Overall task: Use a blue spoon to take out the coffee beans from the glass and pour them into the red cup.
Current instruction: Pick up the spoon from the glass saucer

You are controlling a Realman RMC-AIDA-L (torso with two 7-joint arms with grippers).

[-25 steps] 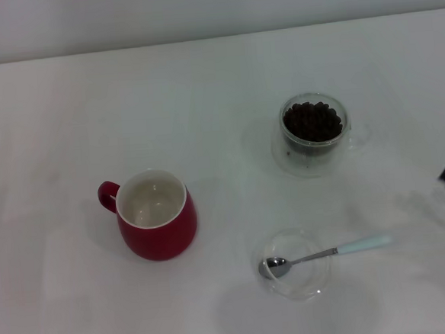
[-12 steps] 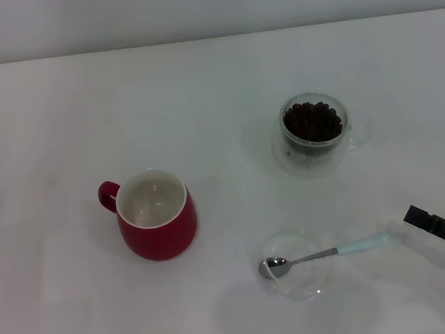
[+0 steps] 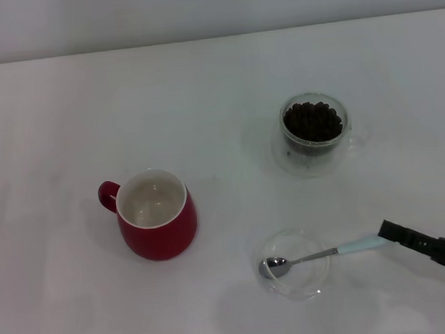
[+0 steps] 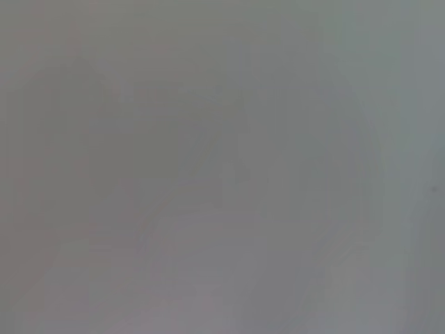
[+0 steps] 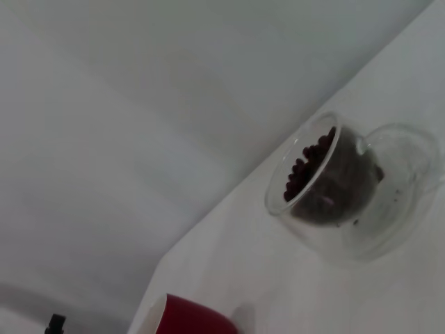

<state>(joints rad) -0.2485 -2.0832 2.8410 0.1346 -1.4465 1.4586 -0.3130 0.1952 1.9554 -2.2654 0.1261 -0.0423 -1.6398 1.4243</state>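
- Head view: the step in hand is judged to be the reach for the blue spoon (image 3: 320, 255); nothing is lifted yet and no beans have been moved.
- The spoon is taken as the landmark. Its metal bowl lies in a shallow clear glass dish (image 3: 294, 264), and its pale handle sticks out over the dish rim toward the robot's right.
- The right gripper (image 3: 426, 244) is seen as a dark bar reaching in from the right edge, its tip at the very end of the spoon handle; contact cannot be confirmed.
- Whether its fingers are spread or closed cannot be told, and nothing is seen to be held.
- The glass (image 3: 313, 134), filled with coffee beans (image 3: 312, 122), stands well beyond the spoon; in the right wrist view it appears tilted only because of the camera angle.
- The red cup (image 3: 156, 214), white inside and empty, stands well to the left of the spoon.
- The next move is judged to call for a firm pinch on the thin handle, so that the spoon is raised without the dish being dragged along.
- The left gripper is not seen; its wrist view shows only a blank grey field.
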